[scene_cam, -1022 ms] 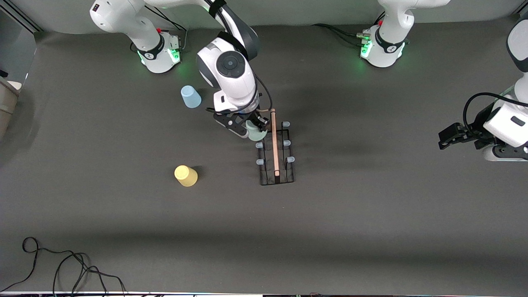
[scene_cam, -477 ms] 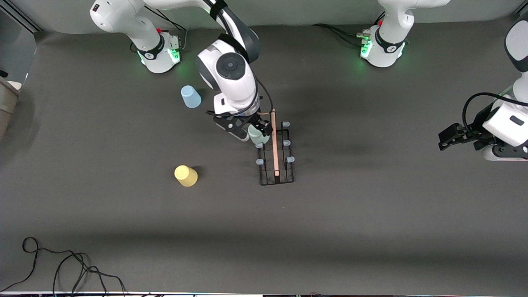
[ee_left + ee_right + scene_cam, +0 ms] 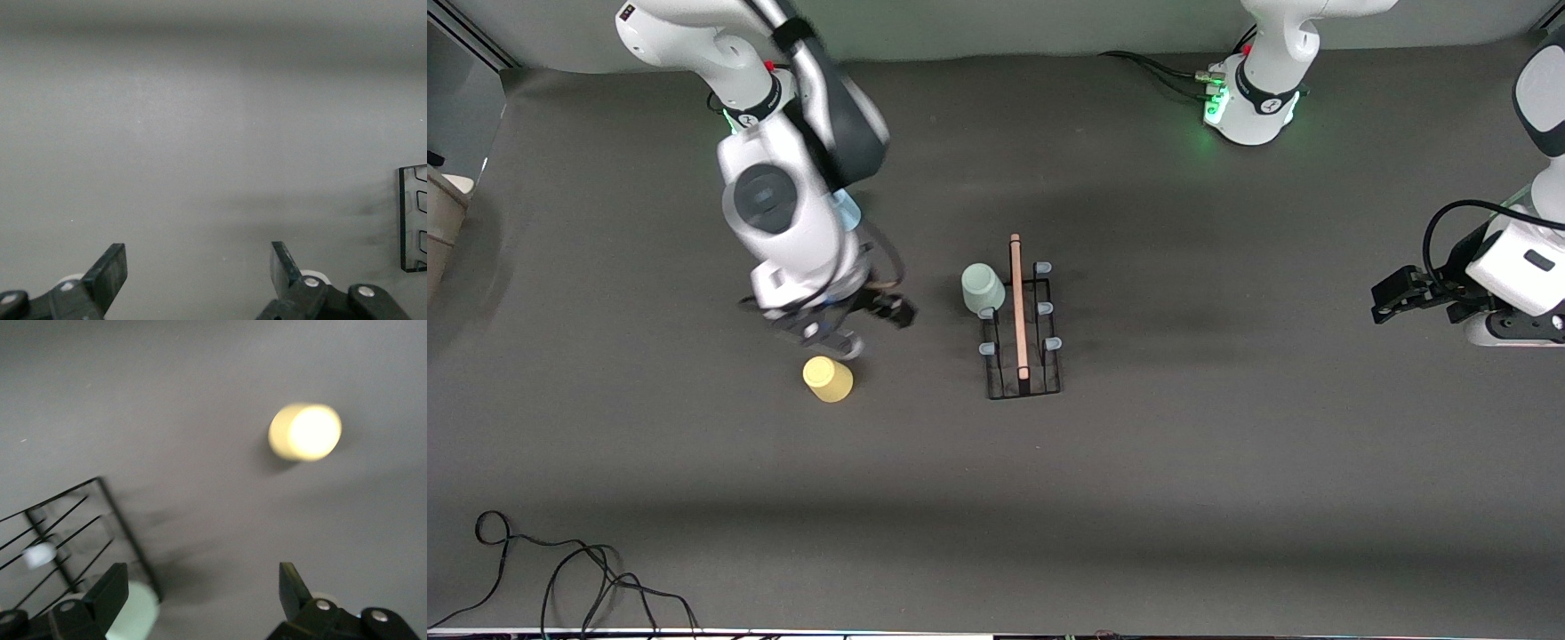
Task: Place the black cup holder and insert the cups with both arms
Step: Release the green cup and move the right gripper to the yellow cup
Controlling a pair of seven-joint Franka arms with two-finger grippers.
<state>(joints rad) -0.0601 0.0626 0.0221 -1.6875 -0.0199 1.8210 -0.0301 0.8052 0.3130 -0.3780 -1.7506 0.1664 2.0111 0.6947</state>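
Front view shows the right gripper [image 3: 845, 324] up over the table, fingers spread and holding nothing, with the yellow cup [image 3: 828, 379] just below its fingertips. Apart from these fingers, the mint green cup [image 3: 983, 288] sits upside down on the black cup holder [image 3: 1022, 331]. At its own table end the left gripper [image 3: 1390, 298] waits, fingers released and empty.

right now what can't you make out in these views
- Blue cup: front view, partly hidden under the right arm.
- Mint cup: front view, seen from above, so whether it sits fully on its prong is unclear; right wrist view cuts it off at the edge.
- Holder: left wrist view shows only a corner; blurred in the right wrist view.
- Yellow cup: right wrist view, blurred.
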